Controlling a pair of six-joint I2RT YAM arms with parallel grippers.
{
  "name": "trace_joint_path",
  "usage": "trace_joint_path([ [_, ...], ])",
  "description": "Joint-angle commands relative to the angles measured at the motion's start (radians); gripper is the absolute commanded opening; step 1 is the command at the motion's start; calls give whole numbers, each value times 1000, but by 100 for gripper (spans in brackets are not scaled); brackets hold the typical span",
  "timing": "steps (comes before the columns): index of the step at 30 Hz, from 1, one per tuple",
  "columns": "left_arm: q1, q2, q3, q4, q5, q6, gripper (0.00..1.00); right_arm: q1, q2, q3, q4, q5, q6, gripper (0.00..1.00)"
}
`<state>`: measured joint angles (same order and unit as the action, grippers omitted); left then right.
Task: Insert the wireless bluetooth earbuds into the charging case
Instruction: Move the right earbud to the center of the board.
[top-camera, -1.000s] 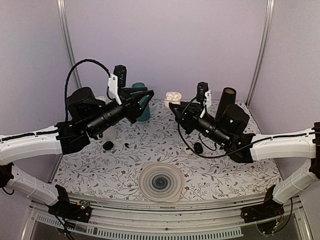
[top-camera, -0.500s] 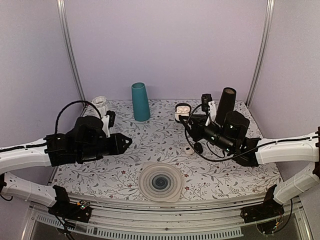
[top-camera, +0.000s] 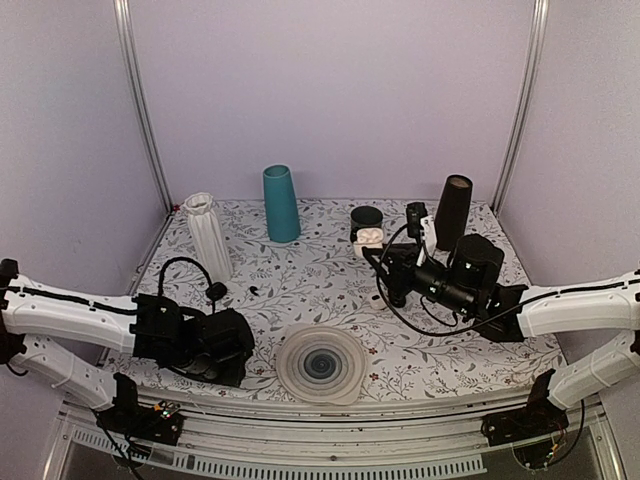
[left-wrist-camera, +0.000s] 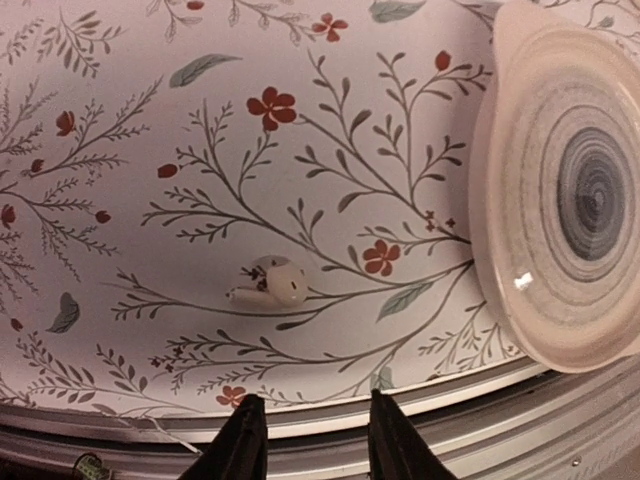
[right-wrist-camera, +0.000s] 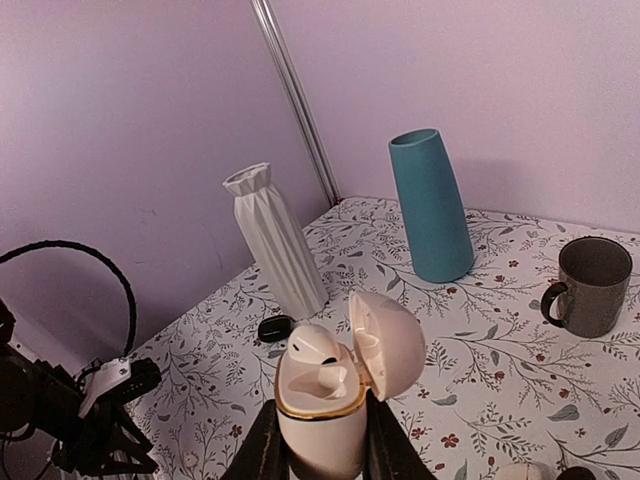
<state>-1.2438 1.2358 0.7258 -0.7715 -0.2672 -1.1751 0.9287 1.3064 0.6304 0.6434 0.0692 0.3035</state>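
Top, charging case (top-camera: 370, 237): at tip of R arm (top-camera: 560, 305), just beside mug (top-camera: 366, 216).
Top, L arm (top-camera: 190, 340): low at worktop (top-camera: 300, 290) near edge, next to plate (top-camera: 320, 365).
L wrist, L pincer (left-wrist-camera: 315, 445): released, fingers apart; loose earbud (left-wrist-camera: 268, 283) lies on worktop just ahead. Prob. lining up a pickup.
R wrist, R pincer (right-wrist-camera: 320, 415): clenched on case base. Case upright, lid open, presumably so the sockets face up for loading.
R wrist, seated earbud (right-wrist-camera: 312, 345): in one socket; 2nd looks vacant.
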Motion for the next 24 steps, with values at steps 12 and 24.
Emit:
trace_joint_path([
  [12,85,163,19,81,14,188,29,0,-50,-29,18,-13,45,9],
  [24,103,184,-42,124,150,87,26,0,-47,-37,13,4,55,9],
])
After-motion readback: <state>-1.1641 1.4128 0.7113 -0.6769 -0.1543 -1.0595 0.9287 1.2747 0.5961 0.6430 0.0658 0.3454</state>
